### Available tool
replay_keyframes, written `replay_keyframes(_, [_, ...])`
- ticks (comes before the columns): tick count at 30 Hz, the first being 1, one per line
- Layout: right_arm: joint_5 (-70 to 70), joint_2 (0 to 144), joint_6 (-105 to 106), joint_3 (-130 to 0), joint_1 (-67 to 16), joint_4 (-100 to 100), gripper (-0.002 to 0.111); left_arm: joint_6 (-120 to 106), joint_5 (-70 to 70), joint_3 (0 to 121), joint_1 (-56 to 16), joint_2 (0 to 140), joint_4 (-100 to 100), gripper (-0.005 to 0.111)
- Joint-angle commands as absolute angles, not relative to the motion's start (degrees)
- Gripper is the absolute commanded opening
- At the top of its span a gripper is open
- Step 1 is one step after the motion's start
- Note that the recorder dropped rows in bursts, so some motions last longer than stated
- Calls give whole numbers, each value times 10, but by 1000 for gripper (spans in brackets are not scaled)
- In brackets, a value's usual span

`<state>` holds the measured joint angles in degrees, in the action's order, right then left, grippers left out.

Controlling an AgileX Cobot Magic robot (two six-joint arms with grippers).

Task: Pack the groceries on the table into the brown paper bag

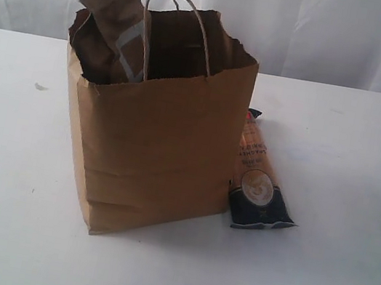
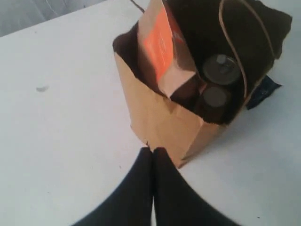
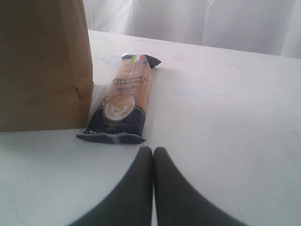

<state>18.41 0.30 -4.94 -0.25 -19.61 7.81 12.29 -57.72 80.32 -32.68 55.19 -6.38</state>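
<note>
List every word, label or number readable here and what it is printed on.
No text can be read.
Long orange-navy packet: dark print lines, too blurred.
Dark-brown pouch: white marks on red label, too blurred.
Brown paper bag: no print visible.

- The right gripper (image 3: 153, 155) hung over the white table (image 3: 225, 122), its dark jaws pressed together and empty.
- The long orange-navy packet (image 3: 121, 104) lay flat, just beside the brown paper bag (image 3: 42, 61).
- A white curtain (image 3: 197, 21) hung behind the table.
</note>
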Motion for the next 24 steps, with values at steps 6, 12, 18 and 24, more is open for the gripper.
replay_keyframes(6, [181, 0, -52, 0, -194, 79, 0, 166, -414, 539, -327, 363, -27, 0])
replay_keyframes(12, [181, 0, -52, 0, -194, 79, 0, 170, -297, 400, -327, 268, 19, 0])
replay_keyframes(18, [181, 0, -52, 0, -194, 79, 0, 170, -242, 329, -327, 223, 82, 0])
replay_keyframes(24, [181, 0, -52, 0, -194, 79, 0, 167, -255, 316, -327, 221, 65, 0])
